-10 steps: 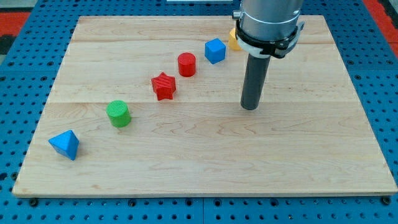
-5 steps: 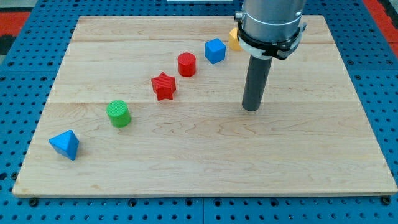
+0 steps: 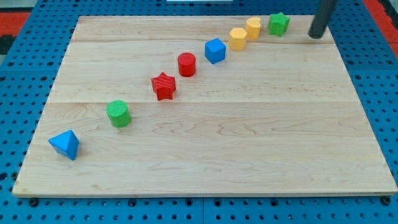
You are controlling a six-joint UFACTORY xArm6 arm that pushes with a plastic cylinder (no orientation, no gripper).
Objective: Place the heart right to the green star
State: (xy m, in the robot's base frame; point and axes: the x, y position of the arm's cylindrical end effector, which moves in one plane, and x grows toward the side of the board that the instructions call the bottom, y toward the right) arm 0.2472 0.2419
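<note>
My tip (image 3: 316, 35) is seen at the view's top right corner of the wooden board (image 3: 205, 155), just right of the green star (image 3: 278, 23) and not touching it; no gripper is fitted. A yellow block (image 3: 253, 27), possibly the heart, lies just left of the star, beside a yellow hexagon (image 3: 237, 38). Running diagonally toward the view's bottom left are a blue cube (image 3: 215, 50), red cylinder (image 3: 186, 64), red star (image 3: 163, 86), green cylinder (image 3: 118, 113) and blue pyramid (image 3: 65, 144). The board is set on a blue pegboard (image 3: 18, 93).
</note>
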